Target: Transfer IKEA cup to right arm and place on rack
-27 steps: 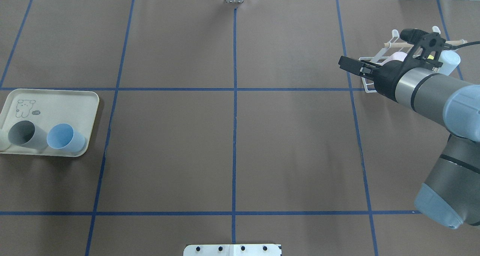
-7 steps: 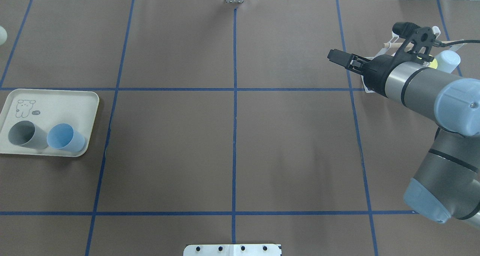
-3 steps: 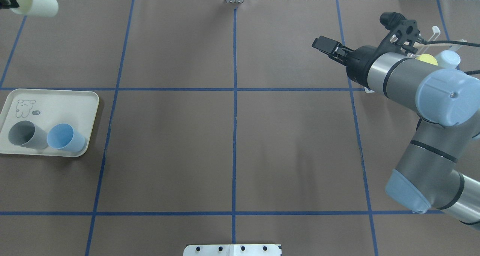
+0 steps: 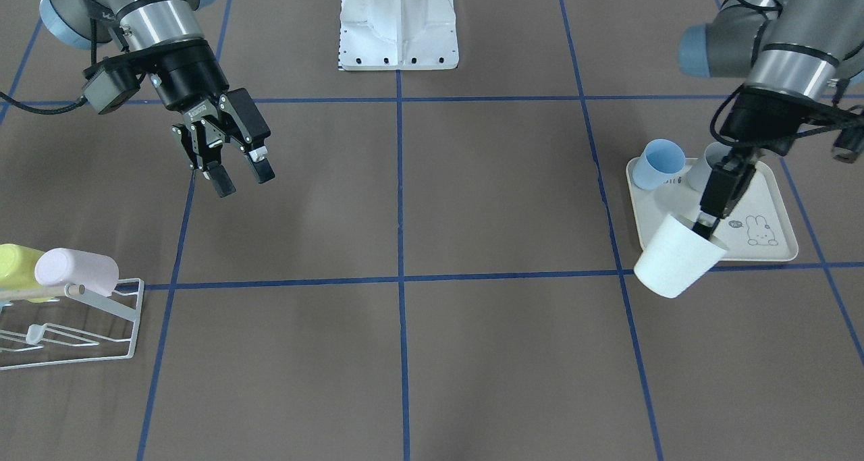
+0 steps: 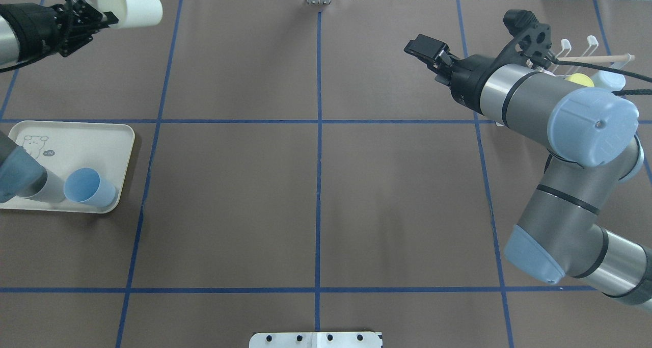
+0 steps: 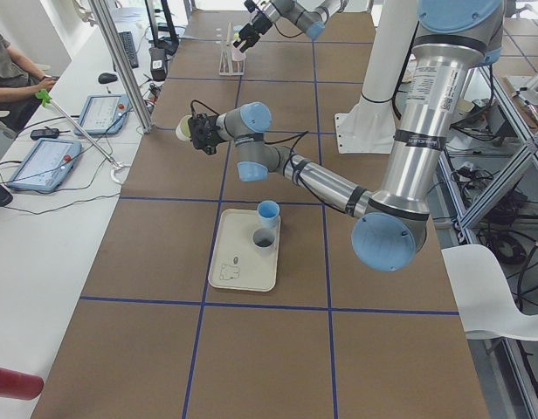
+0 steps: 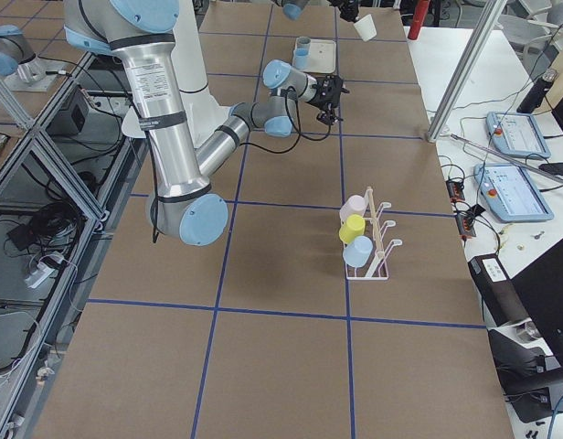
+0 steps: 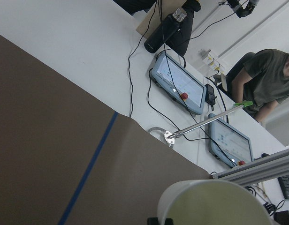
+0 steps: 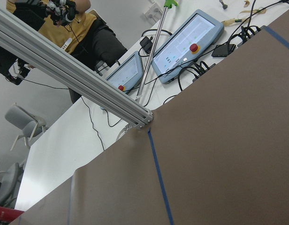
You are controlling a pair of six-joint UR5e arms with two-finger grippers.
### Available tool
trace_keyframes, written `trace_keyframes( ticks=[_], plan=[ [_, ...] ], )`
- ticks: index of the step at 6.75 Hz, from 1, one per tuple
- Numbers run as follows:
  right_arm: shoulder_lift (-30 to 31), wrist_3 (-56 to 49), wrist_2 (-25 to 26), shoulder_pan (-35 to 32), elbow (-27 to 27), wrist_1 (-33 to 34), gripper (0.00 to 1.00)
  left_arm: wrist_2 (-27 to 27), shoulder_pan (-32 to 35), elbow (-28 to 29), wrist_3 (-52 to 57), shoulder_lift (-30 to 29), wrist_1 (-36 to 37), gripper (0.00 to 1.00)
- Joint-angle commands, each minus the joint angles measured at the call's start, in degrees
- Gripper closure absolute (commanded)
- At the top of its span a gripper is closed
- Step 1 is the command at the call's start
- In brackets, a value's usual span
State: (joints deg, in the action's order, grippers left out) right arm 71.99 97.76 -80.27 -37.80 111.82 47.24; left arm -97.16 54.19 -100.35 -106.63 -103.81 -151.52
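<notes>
IKEA cup (image 4: pixel 675 257), cream-white, is hanging tilted above the left end of the surface (image 4: pixel 472 211), the left claw (image 4: pixel 705 226) clamping its rim. Near it, a rabbit-print tray (image 4: pixel 763 204) is carrying a blue cup (image 4: pixel 658 164) and a grey cup (image 4: pixel 707 165). Well apart, the right claw (image 4: pixel 239 175) is hovering with fingers spread, empty. Farther right, the white wire rack (image 4: pixel 101 326) is bearing a pink cup (image 4: pixel 77 270) and a yellow cup (image 4: pixel 17 262).

tray (image 5: pixel 81 136), two cups (image 5: pixel 89 187) on it: left side | rack (image 7: pixel 380 234), three cups (image 7: pixel 354 229) on it: right side
</notes>
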Motion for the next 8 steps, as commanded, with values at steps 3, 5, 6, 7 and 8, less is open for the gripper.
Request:
trace_keyframes(
  ticks=[3,5,6,7,8],
  plan=[
    [-0.9,11.1,0.0,0.8,-5.4,-19.1,0.0,10.2,-10.7,1.5,-32.8,-9.6,-12.1,1.0],
    [-2.8,15.7,0.3,0.9,-6.3,-24.9,0.0,16.6,-15.8,4.2,-41.0,-13.3,-20.8,1.0],
    [-3.1,16.3,0.3,0.9,-6.4,-26.7,0.0,20.5,-20.1,6.1,-41.7,-16.0,-22.7,1.0],
    [-3.6,16.4,0.4,1.4,-6.4,-27.7,0.0,24.6,-23.6,6.8,-41.9,-18.7,-24.5,1.0],
    [-3.8,17.0,0.6,1.6,-6.4,-29.6,0.0,27.7,-25.2,7.4,-45.7,-19.0,-27.3,1.0]
  ],
)
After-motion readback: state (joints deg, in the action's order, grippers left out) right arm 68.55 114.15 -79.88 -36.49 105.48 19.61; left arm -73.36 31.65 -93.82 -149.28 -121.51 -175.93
